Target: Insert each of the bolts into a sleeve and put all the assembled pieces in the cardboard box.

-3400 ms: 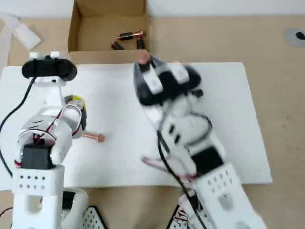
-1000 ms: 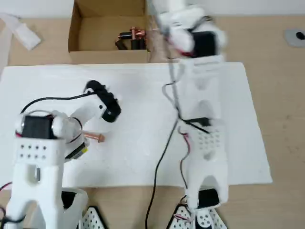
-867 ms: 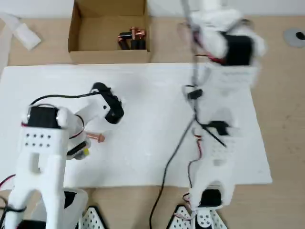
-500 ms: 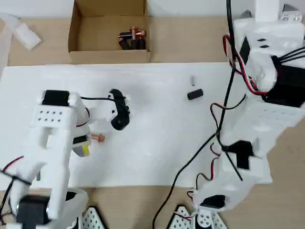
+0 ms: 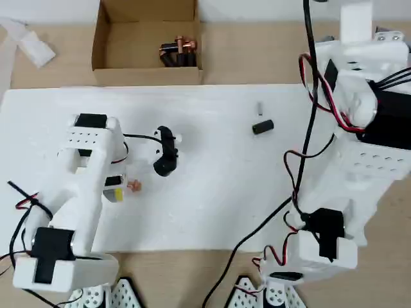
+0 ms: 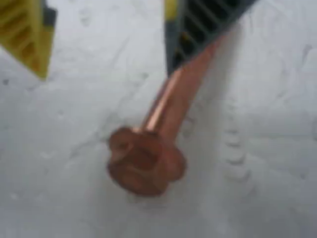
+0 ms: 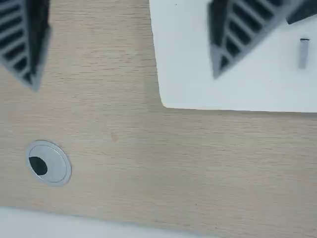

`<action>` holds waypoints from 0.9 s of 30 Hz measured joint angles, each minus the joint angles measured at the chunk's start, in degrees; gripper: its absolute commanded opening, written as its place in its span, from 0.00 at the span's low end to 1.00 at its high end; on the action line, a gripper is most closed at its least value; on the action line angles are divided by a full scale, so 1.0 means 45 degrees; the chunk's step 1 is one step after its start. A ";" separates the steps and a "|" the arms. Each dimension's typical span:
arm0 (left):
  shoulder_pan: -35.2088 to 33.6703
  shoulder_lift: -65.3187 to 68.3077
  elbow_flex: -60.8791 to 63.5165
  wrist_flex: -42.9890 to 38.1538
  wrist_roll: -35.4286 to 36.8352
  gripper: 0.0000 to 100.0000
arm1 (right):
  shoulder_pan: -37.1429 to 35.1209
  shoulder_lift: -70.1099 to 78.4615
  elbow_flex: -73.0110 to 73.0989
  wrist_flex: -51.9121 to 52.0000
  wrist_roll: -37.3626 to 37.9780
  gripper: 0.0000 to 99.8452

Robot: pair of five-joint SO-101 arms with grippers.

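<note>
1. The left gripper (image 6: 106, 72) is down on the white foam board (image 5: 212, 212), at about 8 o'clock from the board's middle. Its yellow-and-black fingers (image 6: 193, 29) stand wide apart and grip nothing.
2. The copper bolt (image 5: 133, 186) lies flat on the board between those fingers. Its shank runs up to one finger, though whether it touches that finger or passes under it cannot be told. The flanged head is at the bolt's 3 o'clock end, toward the board's middle.
3. The right gripper (image 7: 126, 74) is held high at the 2 o'clock side, over the wooden table (image 7: 148, 163) by the board's corner. Its grey ribbed fingers are spread wide and hold nothing. A round metal grommet (image 7: 48, 164) sits in the table below.
4. The black sleeve (image 5: 262, 127) lies on its side at 2 o'clock from the board's middle, well apart from the bolt. A small grey pin (image 5: 260, 109) lies just beside it, at its 12 o'clock.
5. The cardboard box (image 5: 99, 45) stands open just past the board's far edge, at 11 o'clock. The assembled pieces (image 5: 178, 52) lie at 4 o'clock inside it.
6. A strip of white tape (image 5: 32, 43) lies at the table's 10 o'clock corner.
</note>
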 measured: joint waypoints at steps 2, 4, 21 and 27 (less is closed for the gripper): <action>0.0117 0.0137 0.0000 -0.0039 0.0000 0.16 | 0.0000 0.0000 0.0000 0.0000 0.0000 0.26; 0.0156 0.0313 0.0000 -0.0039 0.0000 0.16 | 0.0000 0.0000 0.0000 0.0000 0.0000 0.26; 0.1153 0.1368 -0.0527 -0.0762 0.0020 0.16 | -0.0371 -0.0020 0.1133 0.0000 0.0000 0.26; 0.0801 0.1368 -0.2657 -0.0742 0.1172 0.17 | -0.0371 -0.0020 0.1192 -0.0020 0.0000 0.26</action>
